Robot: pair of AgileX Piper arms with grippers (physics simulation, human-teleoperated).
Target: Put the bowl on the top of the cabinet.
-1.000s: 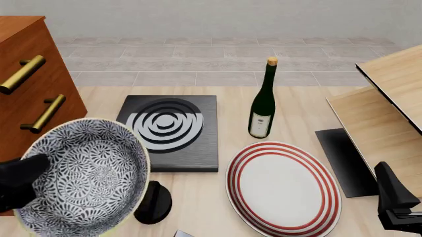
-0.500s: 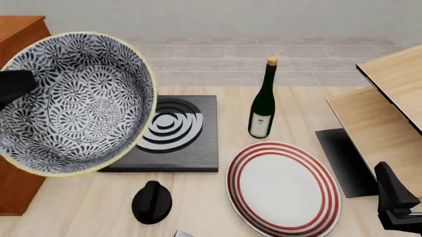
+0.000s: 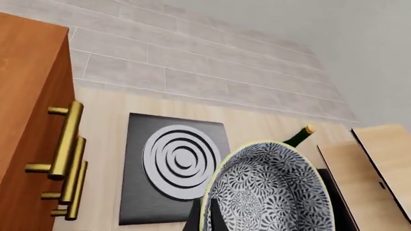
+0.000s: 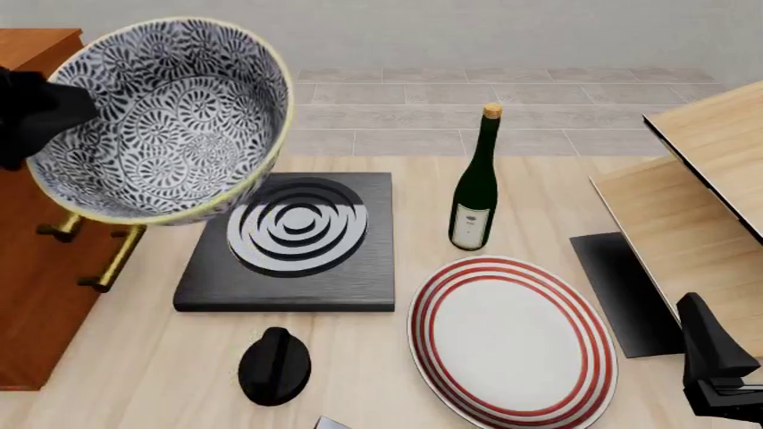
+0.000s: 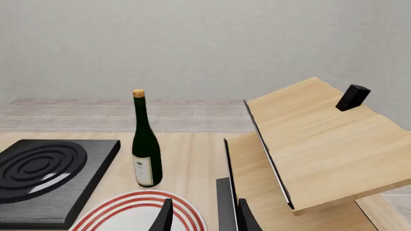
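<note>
— What stood around the black hob (image 4: 292, 243)?
— A green wine bottle (image 4: 476, 188) just to its right, a red-ringed plate (image 4: 513, 340) beyond its front-right corner, a black knob-like object (image 4: 274, 365) before it.
— And pale wooden furniture (image 4: 703, 197)?
— Far right.

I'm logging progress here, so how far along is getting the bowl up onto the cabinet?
Done: the bowl is off the table, held high and tilted by the left gripper, level with the cabinet top. In hand: carrying it across; in the front view it hangs beside the cabinet, over the black coil board. Left: move it over the cabinet top, set it down, let go. The right gripper holds nothing.
</note>
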